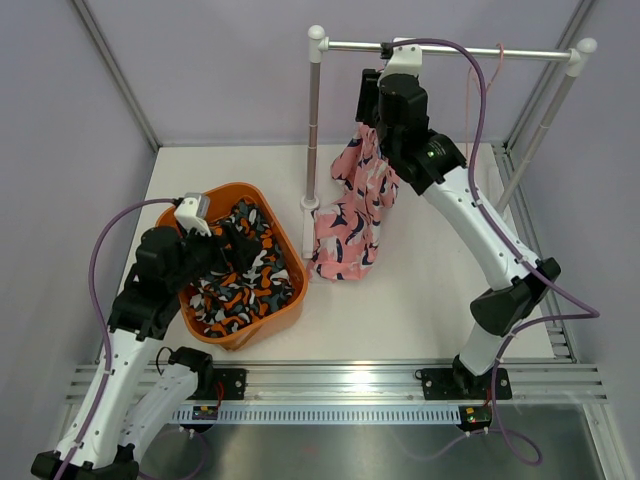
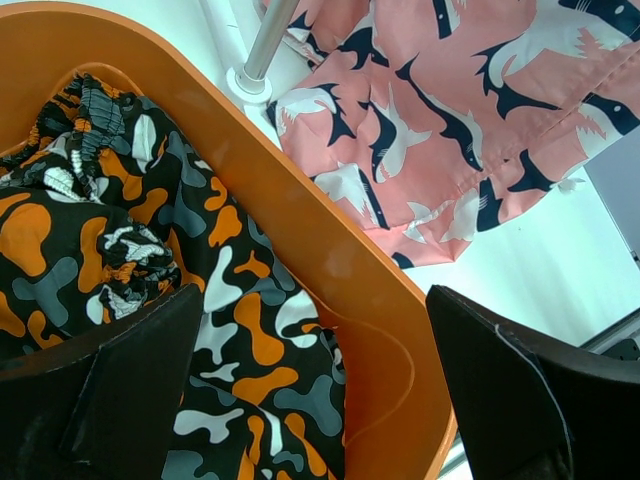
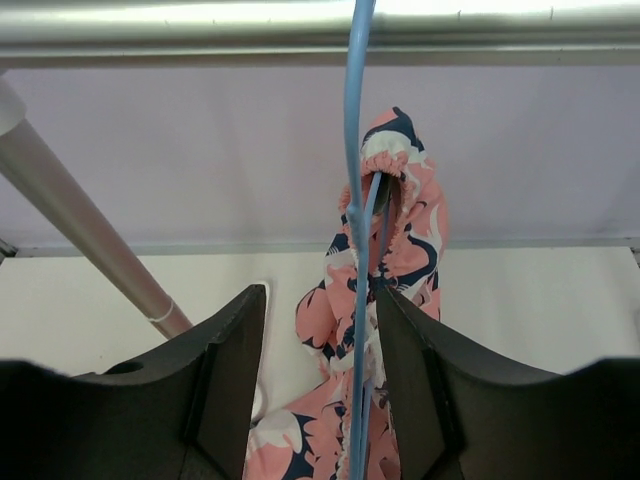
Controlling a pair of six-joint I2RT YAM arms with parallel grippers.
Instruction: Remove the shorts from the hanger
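1. Pink shorts (image 1: 350, 215) hang at the far side on a blue hanger (image 3: 352, 150); the right tool (image 3: 320, 300), jaws apart, straddles the hanger's wire without gripping
2. Left tool (image 2: 312, 300), jaws wide apart, hovers over camouflage shorts (image 2: 120, 230) in the orange basket (image 2: 330, 260), near left on the tabletop (image 1: 420, 290)

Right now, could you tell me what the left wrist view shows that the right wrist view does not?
Only the left wrist view shows the orange basket with the camo shorts inside. Only the right wrist view shows the blue hanger, the rail it hangs from, and the pink shorts bunched on it at the waistband. Both show the pink shorts, a rack post and the white table. The left claw and right claw are each open.
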